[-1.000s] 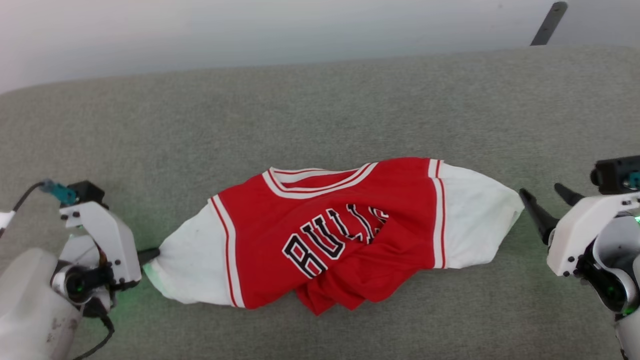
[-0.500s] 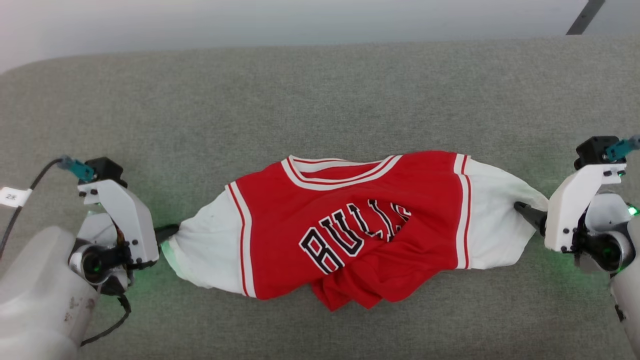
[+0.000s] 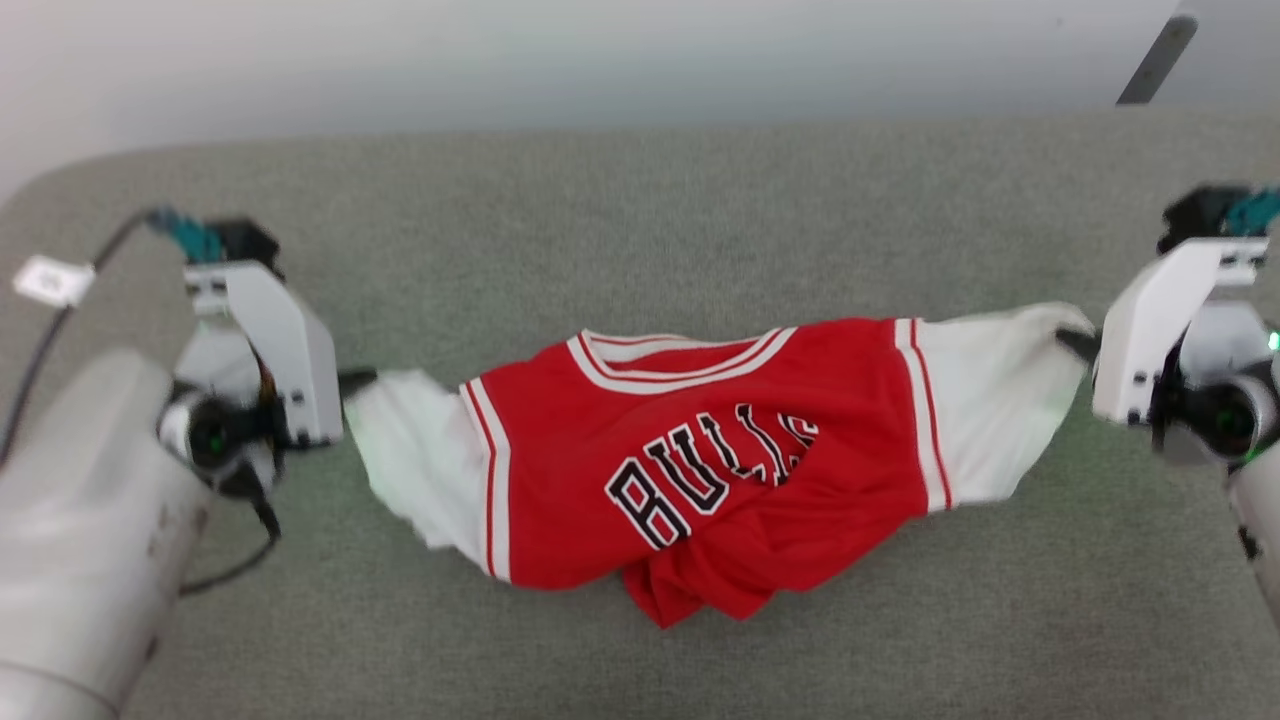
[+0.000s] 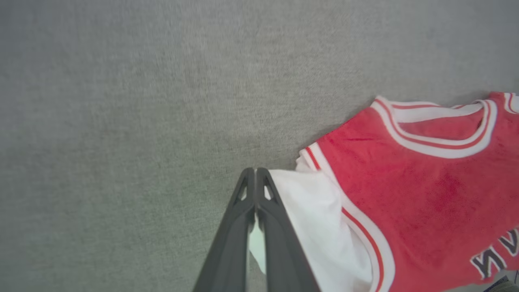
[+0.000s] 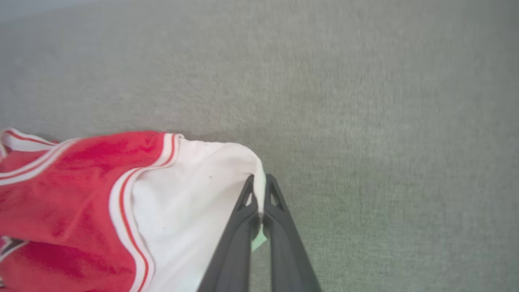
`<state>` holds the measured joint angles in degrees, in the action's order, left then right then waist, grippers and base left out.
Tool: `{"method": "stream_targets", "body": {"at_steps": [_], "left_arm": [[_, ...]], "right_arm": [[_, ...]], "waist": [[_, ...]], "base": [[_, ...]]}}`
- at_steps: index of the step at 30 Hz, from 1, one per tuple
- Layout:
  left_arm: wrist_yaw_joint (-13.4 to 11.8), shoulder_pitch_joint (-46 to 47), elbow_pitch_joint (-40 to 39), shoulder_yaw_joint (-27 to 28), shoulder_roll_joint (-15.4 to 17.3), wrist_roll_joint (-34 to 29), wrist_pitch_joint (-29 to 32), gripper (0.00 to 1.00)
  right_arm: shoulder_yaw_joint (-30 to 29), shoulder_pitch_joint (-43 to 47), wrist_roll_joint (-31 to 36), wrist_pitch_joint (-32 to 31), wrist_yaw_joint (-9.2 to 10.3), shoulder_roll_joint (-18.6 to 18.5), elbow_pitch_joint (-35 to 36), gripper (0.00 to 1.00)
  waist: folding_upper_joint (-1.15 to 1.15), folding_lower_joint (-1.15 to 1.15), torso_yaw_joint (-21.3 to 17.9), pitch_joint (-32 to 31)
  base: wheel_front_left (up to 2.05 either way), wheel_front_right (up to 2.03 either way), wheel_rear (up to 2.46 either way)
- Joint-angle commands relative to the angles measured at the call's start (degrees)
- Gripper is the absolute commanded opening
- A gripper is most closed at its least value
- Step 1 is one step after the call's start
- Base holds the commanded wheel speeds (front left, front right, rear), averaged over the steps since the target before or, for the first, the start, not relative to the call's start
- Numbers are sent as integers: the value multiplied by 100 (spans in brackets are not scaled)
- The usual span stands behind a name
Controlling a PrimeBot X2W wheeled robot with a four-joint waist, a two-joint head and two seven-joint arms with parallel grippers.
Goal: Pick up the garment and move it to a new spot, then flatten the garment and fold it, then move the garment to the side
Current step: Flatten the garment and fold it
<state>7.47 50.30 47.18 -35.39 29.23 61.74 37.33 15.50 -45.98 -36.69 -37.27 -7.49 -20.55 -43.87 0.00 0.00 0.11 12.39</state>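
The garment (image 3: 720,460), a red jersey T-shirt with white sleeves and black block letters, hangs stretched between my two grippers, its red hem sagging in a crumpled fold onto the grey surface. My left gripper (image 3: 362,382) is shut on the edge of the left white sleeve (image 4: 320,211), and the left wrist view shows white cloth pinched between its dark fingers (image 4: 279,227). On the other side, my right gripper (image 3: 1072,342) is shut on the rim of the right white sleeve (image 5: 190,190), the cloth caught between its fingers (image 5: 237,231).
A grey fabric surface (image 3: 640,220) spreads wide around the shirt, with its far edge against a pale wall (image 3: 560,60). A dark slanted bar (image 3: 1150,60) stands at the top right behind the surface.
My right gripper moved in to the right sleeve and shut on it. Both grippers then rose, lifting the sleeves off the surface. The head camera shifted too.
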Motion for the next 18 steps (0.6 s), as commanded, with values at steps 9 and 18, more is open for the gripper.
{"method": "stream_targets", "body": {"at_steps": [9, 18], "left_arm": [[-5, 1381, -219, -252, -60, -459, -70, 0], [-5, 2280, -297, -259, -90, -558, -451, 0]], "right_arm": [[652, -1073, -61, 643, 0, -162, 388, 0], [1218, -2133, -48, 1526, 1, -143, 290, 0]], "waist": [[0, 0, 31, -1051], [0, 0, -22, -1345]], "base": [[0, 0, 0], [0, 0, 0]]}}
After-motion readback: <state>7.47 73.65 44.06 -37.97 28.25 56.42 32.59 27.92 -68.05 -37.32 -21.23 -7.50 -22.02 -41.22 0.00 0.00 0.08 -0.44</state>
